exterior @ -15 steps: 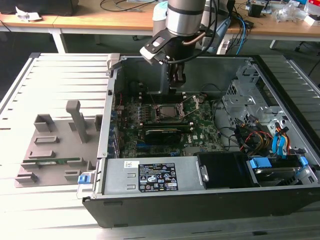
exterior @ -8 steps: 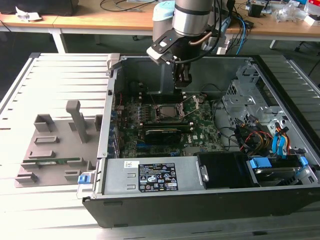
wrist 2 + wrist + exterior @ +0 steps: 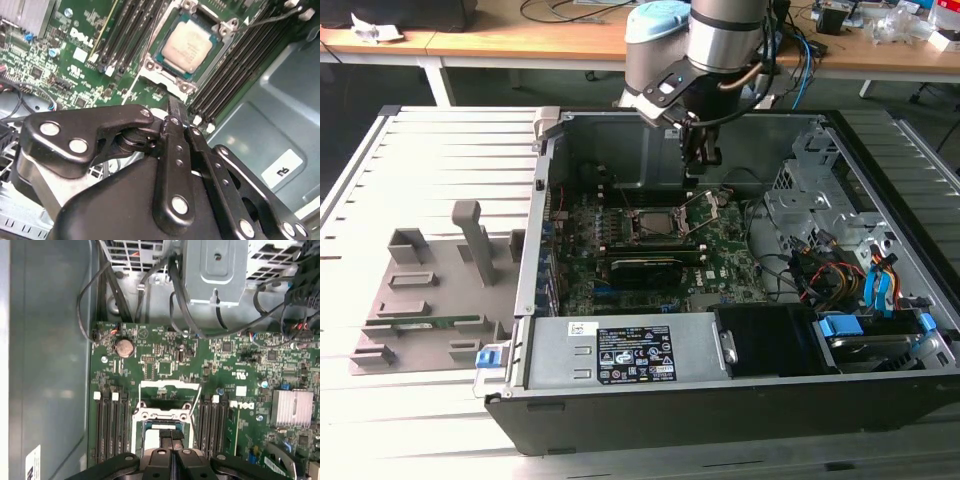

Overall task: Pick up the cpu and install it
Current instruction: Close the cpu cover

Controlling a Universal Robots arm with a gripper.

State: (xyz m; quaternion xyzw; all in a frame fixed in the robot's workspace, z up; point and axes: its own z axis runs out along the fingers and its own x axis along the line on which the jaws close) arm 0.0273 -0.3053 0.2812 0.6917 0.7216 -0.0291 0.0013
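The cpu [image 3: 187,45], a flat square chip with a dull silvery top, lies inside the socket frame [image 3: 165,80] on the green motherboard [image 3: 85,65]. In the second wrist view my gripper [image 3: 175,107] is shut with nothing between its fingers, and its tips hover just off the socket's edge, apart from the chip. In the exterior view the gripper [image 3: 704,168] hangs inside the open computer case, above and toward the exterior view's right of the socket [image 3: 655,222]. In the first wrist view the fingertips [image 3: 172,437] cover part of the socket [image 3: 162,412].
Black memory slots [image 3: 235,65] flank the socket on both sides, and a thin metal lever [image 3: 272,17] sticks up beside it. A silver heatsink [image 3: 292,407] and cables [image 3: 180,305] are nearby. A grey fixture tray [image 3: 430,290] lies outside the case wall [image 3: 535,230].
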